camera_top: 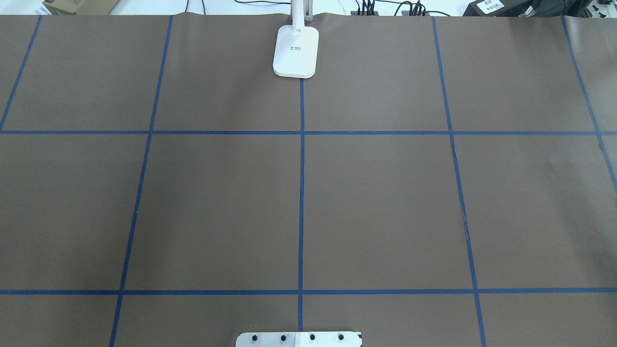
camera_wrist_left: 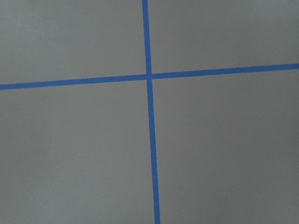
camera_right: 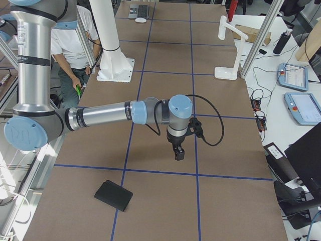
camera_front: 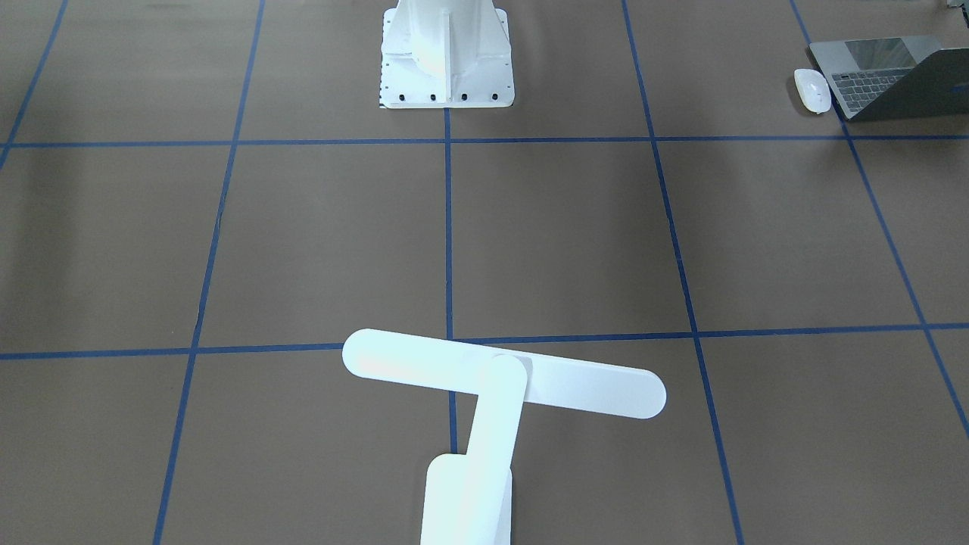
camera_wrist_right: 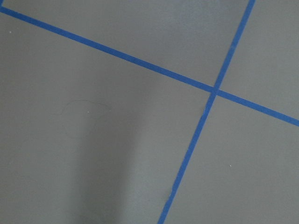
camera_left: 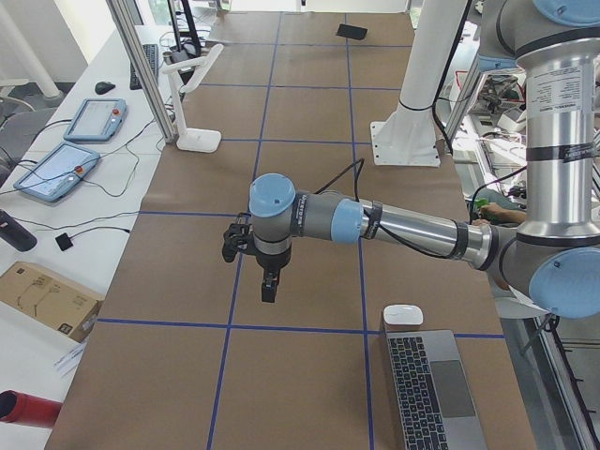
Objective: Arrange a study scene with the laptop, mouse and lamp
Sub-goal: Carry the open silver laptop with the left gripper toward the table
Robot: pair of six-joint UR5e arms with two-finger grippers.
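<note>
The laptop (camera_front: 870,79) lies open at the table's end on my left, with the white mouse (camera_front: 812,91) touching or nearly touching its side; both show again, laptop (camera_left: 427,394) and mouse (camera_left: 402,314). The white lamp (camera_front: 503,382) stands upright at the far middle edge on its base (camera_top: 296,50). My left gripper (camera_left: 269,292) hangs over bare table, well short of the mouse. My right gripper (camera_right: 178,155) points down over the tape lines, between the lamp (camera_right: 228,45) and a black pad. Whether either gripper is open or shut I cannot tell. Both wrist views show only brown table and blue tape.
A thin black pad (camera_right: 114,195) lies near the table's end on my right. The white bolted pedestal (camera_front: 447,53) stands at the robot's edge. A person (camera_right: 75,55) sits beside the table behind it. Tablets and cables lie off the far edge.
</note>
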